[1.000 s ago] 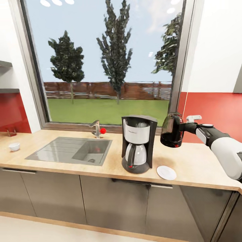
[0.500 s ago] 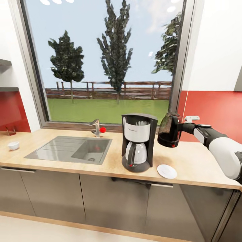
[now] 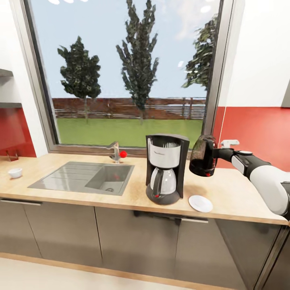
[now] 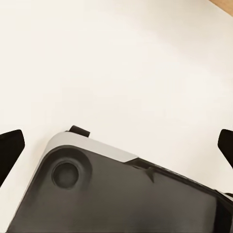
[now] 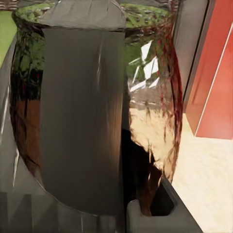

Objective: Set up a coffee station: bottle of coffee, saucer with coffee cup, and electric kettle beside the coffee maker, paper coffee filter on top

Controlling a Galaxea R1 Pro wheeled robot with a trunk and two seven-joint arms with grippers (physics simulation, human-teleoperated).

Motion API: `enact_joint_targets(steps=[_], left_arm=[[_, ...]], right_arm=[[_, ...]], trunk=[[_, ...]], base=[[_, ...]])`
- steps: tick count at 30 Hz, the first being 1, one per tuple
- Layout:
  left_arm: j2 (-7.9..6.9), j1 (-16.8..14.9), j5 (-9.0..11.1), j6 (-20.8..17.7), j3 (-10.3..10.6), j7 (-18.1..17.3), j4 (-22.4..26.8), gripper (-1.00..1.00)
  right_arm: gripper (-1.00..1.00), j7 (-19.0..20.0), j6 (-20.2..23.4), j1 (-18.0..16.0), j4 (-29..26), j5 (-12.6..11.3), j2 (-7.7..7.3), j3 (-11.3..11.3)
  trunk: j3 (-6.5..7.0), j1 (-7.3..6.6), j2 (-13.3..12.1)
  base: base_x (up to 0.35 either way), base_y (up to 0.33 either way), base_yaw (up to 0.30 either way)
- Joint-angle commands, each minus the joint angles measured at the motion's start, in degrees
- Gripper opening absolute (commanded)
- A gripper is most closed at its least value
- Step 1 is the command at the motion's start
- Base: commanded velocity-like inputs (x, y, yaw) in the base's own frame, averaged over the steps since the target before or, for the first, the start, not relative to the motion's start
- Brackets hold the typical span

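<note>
The coffee maker (image 3: 166, 169) stands on the countertop (image 3: 237, 193), just right of the sink. My right gripper (image 3: 218, 154) is shut on the handle of the electric kettle (image 3: 202, 160), which hangs tilted above the counter, close beside the coffee maker's upper right side. In the right wrist view the kettle (image 5: 145, 121) shows its dark handle (image 5: 80, 121) up close. The saucer (image 3: 200, 203) lies near the counter's front edge, below the kettle. The coffee cup (image 3: 15, 172) sits far off at the counter's left end. My left gripper (image 4: 119, 148) is open and holds nothing, over pale floor.
A steel sink (image 3: 86, 177) with a faucet (image 3: 116, 152) is set into the counter left of the coffee maker. Dark shelf boards (image 3: 8, 104) show at the left edge. A big window and a red backsplash (image 3: 257, 133) rise behind. Grey cabinets run below.
The kettle in my right gripper has drifted a little left, closing the gap to the coffee maker. The head view has shifted slightly.
</note>
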State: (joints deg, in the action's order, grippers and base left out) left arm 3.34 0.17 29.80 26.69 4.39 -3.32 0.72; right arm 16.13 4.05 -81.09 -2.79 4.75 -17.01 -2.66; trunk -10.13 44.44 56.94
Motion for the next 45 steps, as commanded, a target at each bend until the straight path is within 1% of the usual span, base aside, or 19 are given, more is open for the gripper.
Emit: enact_joint_targets(steps=[1,3,5,6,7,8,9,11,12,14,16,19,22,24,28,34,39,45], left_arm=[[0.0,0.0,0.6,0.1,0.4,-0.2,0.1,1.0],[-0.05,0.0,0.6,0.1,0.5,-0.2,0.0,1.0],[-0.21,0.0,1.2,0.2,0.4,-0.3,0.0,1.0],[-1.97,0.0,10.5,0.2,0.5,-5.5,0.0,1.0],[-2.45,0.0,11.8,0.1,0.5,-6.6,-0.1,1.0],[-3.83,0.0,16.2,-0.2,0.6,-9.7,-0.2,1.0],[-4.17,0.0,17.6,-0.5,0.6,-10.7,-0.2,1.0],[-5.14,0.0,22.9,-1.6,0.7,-13.2,-0.3,1.0],[-5.6,0.0,25.2,-2.2,0.7,-13.9,-0.3,1.0],[-6.49,0.0,28.9,-2.8,0.7,-15.2,-0.4,1.0],[-6.94,0.0,31.8,-3.4,0.7,-16.9,-0.4,1.0],[-7.3,0.0,35.4,-4.9,0.6,-18.9,-0.5,1.0],[-7.92,0.0,38.5,-5.9,0.7,-19.6,-0.5,1.0],[-8.03,0.0,39.9,-6.1,0.7,-19.9,-0.5,1.0],[-8.08,0.0,40.9,-6.3,0.7,-20.2,-0.5,1.0],[-8.07,0.0,41.0,-6.2,0.7,-20.2,-0.5,1.0],[-7.94,0.0,41.0,-6.2,0.7,-20.2,-0.5,1.0],[-7.91,0.0,40.9,-6.1,0.7,-20.2,-0.5,1.0]], right_arm=[[-1.0,0.2,0.3,0.0,-0.1,0.4,-0.02,-0.7],[-1.0,0.2,0.1,0.0,-0.1,0.4,-0.05,-0.7],[-1.0,0.2,-0.9,0.0,0.0,0.3,-0.19,-0.7],[-1.0,0.2,-1.1,0.0,0.0,0.3,-0.24,-0.7],[-1.0,0.2,-1.2,0.0,0.0,0.3,-0.23,-0.7],[-1.0,0.2,-1.2,0.0,0.0,0.4,-0.23,-0.6],[-1.0,0.2,-1.2,0.0,0.0,0.4,-0.24,-0.6],[-1.0,0.2,-1.4,0.0,0.0,0.4,-0.34,-0.6],[-1.0,0.2,-1.5,0.0,0.0,0.4,-0.39,-0.6],[-1.0,0.2,-1.9,0.0,0.0,0.5,-0.39,-0.6],[-1.0,0.2,-2.1,0.0,0.0,0.5,-0.31,-0.6],[-1.0,0.2,-2.1,0.0,0.1,0.5,-0.24,-0.6],[-1.0,0.1,-1.9,0.0,0.1,0.5,-0.14,-0.6],[-1.0,0.1,-1.7,0.0,0.1,0.4,-0.04,-0.6],[-1.0,0.1,-1.7,0.0,0.1,0.5,0.04,-0.5],[-1.0,0.2,-1.3,0.1,0.1,0.5,0.04,-0.5],[-1.0,0.1,1.1,0.0,0.1,0.6,0.12,-0.4],[-1.0,-0.5,1.7,0.1,0.1,0.6,0.2,-0.3]], trunk=[[-0.25,0.23,0.5],[-0.61,0.67,1.3],[-0.97,1.11,2.1],[-1.14,1.33,2.5],[-1.32,1.55,2.9],[-1.5,1.77,3.3],[-1.68,1.99,3.7],[-2.04,2.43,4.5],[-2.22,2.65,4.9],[-2.58,3.09,5.7],[-2.94,3.53,6.5],[-3.48,4.19,7.7],[-4.02,4.85,8.9],[-4.38,5.28,9.7],[-5.09,6.16,11.3],[-6.17,7.48,13.7],[-7.07,8.58,15.7],[-8.15,9.9,18.1]], base=[[0.0,0.0,0.0],[0.0,0.0,0.0],[0.0,0.0,0.0],[0.0,0.0,0.0],[0.0,0.0,0.0],[0.0,0.0,0.0],[0.0,0.0,0.0],[0.0,0.0,0.0],[0.0,0.0,0.0],[0.0,0.0,0.0],[0.0,0.0,0.0],[0.0,0.0,0.0],[0.0,0.0,0.0],[0.0,0.0,0.0],[0.0,0.0,0.0],[0.0,0.0,0.0],[0.0,0.0,0.0],[0.0,0.0,0.0]])
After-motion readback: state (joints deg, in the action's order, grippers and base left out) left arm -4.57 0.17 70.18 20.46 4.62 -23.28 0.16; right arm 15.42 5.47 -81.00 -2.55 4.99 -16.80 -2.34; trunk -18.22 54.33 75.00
